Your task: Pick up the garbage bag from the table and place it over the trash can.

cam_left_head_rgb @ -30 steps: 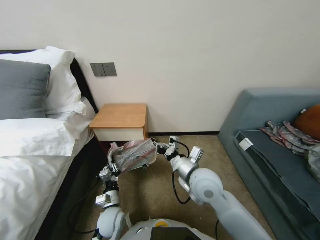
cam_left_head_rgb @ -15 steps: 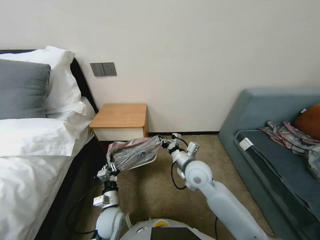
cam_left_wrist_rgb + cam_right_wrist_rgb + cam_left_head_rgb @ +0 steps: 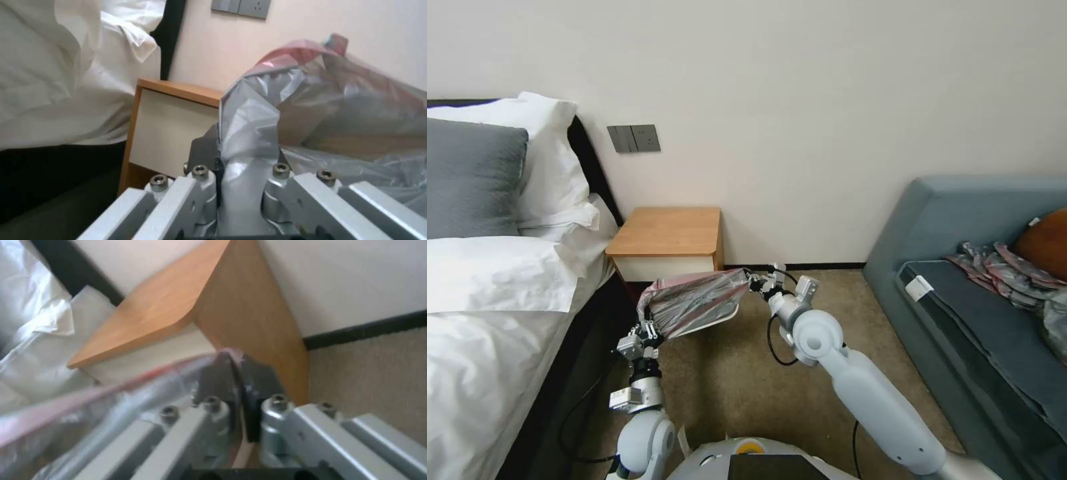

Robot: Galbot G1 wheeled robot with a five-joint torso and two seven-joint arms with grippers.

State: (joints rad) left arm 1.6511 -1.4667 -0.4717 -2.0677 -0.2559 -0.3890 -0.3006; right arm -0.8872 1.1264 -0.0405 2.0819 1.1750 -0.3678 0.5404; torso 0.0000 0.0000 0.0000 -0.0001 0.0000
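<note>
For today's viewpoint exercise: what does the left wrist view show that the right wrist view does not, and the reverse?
Left wrist view alone: the wall socket panel and the left gripper shut on grey film. Right wrist view alone: carpet, the black skirting and the right gripper pinching the pinkish rim. Both: the garbage bag, the table, white bedding.

Soft, even indoor light; wrist views blurred.

The head view is bright and sharp, with straight lines bowing towards its edges. The garbage bag (image 3: 694, 303) shows pale sheen. In the right wrist view the bag's film smears; the table (image 3: 178, 303) is soft.
</note>
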